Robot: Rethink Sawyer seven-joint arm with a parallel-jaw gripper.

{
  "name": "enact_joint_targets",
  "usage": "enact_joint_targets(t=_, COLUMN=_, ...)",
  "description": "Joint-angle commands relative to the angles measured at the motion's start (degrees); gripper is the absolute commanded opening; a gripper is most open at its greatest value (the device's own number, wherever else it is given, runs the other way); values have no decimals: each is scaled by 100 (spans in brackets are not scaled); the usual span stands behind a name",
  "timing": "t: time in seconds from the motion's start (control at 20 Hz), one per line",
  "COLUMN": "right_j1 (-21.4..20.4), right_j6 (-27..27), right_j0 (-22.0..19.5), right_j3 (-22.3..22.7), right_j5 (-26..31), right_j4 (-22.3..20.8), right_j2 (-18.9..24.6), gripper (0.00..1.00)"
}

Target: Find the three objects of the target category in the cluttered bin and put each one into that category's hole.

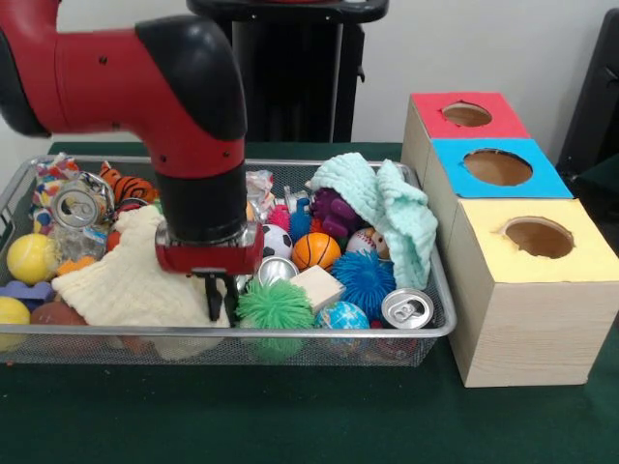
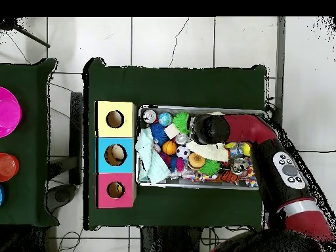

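The wire mesh bin [image 1: 437,329] is full of toys and also shows in the overhead view [image 2: 197,186]. An orange plush with black tiger stripes [image 1: 127,183] lies at the bin's back left, behind the arm. A purple soft toy [image 1: 335,211] lies half under a mint cloth. No tan bear-like plush shows. My gripper [image 1: 216,296] points down into the bin's front middle, at the edge of a pale yellow cloth [image 1: 126,280] and beside a green spiky ball [image 1: 276,307]. In the overhead view the arm hides it. The red-surround hole [image 1: 467,114] [image 2: 115,190] is on the far box.
The blue-surround hole [image 1: 497,166] and the yellow-surround hole [image 1: 538,237] are on the nearer boxes. A mint cloth [image 1: 387,208], a blue spiky ball [image 1: 365,278], a small basketball [image 1: 315,250], a wooden block [image 1: 317,286] and cans [image 1: 406,307] crowd the bin.
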Motion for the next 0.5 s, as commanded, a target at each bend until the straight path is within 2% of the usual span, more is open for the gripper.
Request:
enact_joint_targets(t=0.05, right_j1=-1607, right_j6=514, right_j0=274, right_j3=1390, right_j5=452, right_j4=412, right_j2=-471, gripper=0)
enact_joint_targets(t=0.2, right_j1=-2017, right_j6=638, right_j0=451, right_j3=1586, right_j5=671, right_j4=651, right_j2=-626, gripper=0)
enact_joint_targets(t=0.3, right_j1=-2142, right_j6=746, right_j0=564, right_j3=1667, right_j5=798, right_j4=811, right_j2=-734, gripper=0)
enact_joint_targets(t=0.5, right_j1=-2655, right_j6=1060, right_j0=935, right_j3=2034, right_j5=872, right_j4=1095, right_j2=-1117, gripper=0)
